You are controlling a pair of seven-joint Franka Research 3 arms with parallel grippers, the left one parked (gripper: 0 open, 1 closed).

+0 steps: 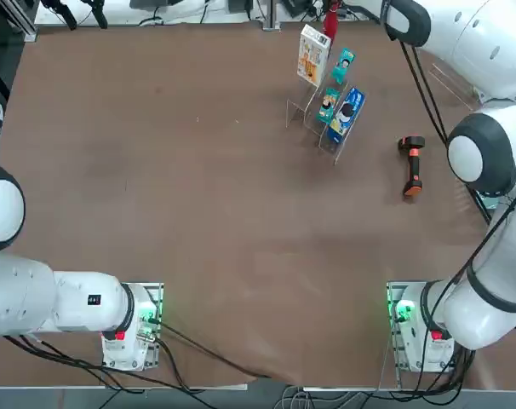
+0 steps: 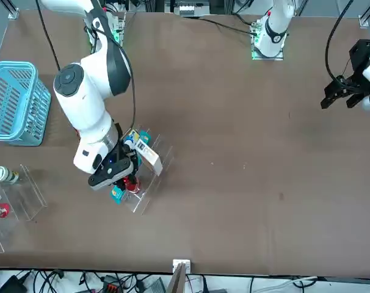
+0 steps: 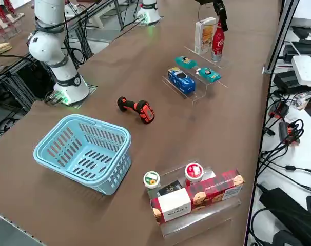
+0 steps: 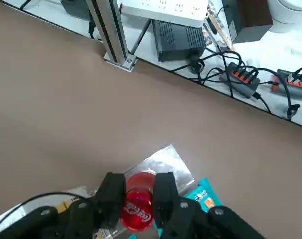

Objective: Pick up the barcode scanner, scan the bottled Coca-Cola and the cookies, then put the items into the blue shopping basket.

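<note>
wrist view shows right gripper [image 4: 138, 191] clamping bottled coca-cola [image 4: 137, 206].

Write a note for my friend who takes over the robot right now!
Right gripper: shut on the Coca-Cola bottle, which stands on the clear rack beside the white carton.
Barcode scanner: lying on the table, untouched.
Blue shopping basket: near the table edge, nothing in it.
Done: bottle gripped.
Left: scanning both items, putting both into the basket.
</note>
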